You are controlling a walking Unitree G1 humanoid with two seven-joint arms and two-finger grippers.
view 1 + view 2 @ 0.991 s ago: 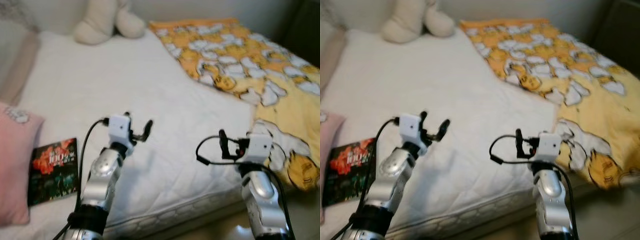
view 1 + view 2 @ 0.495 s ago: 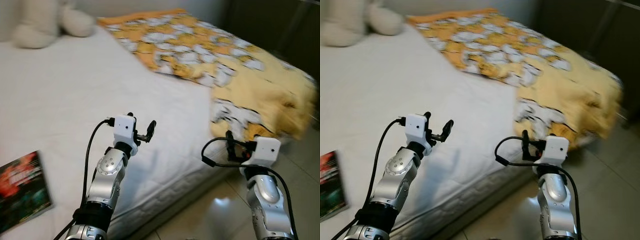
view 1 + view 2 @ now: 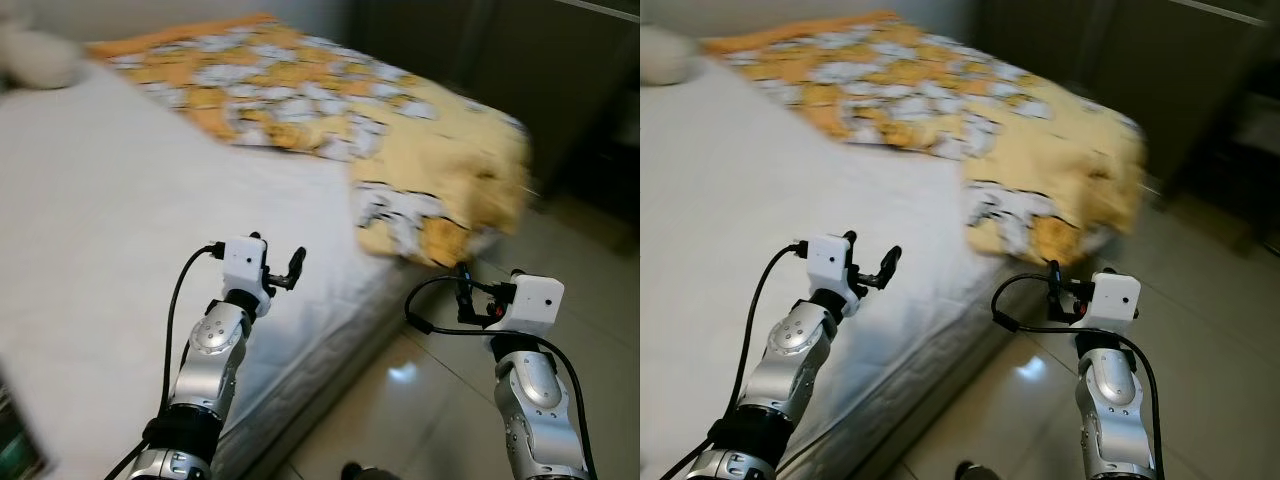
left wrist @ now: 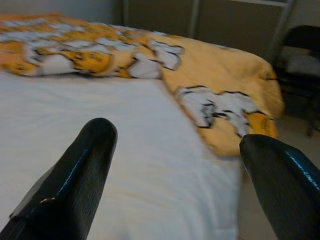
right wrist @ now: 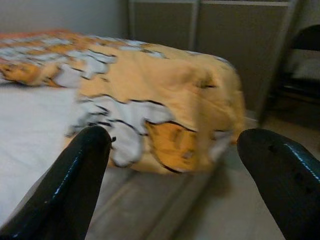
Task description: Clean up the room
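Yellow blanket [image 3: 400,150] lies rumpled across the far corner of the bed [image 3: 100,220], draping over its edge toward the floor [image 3: 450,400]. Left gripper [image 4: 175,165] and right gripper [image 5: 170,160] hover with fingers apart, empty. Soft, light, floppy; likely best pinched at the hanging corner.

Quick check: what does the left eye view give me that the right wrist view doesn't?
Left eye view alone: both arms, left gripper above the mattress, right gripper over the tiled floor, plus a plush toy at the far end. Right wrist view alone: a dark chair beside cabinet doors. Both: the yellow blanket draped over the bed's corner.
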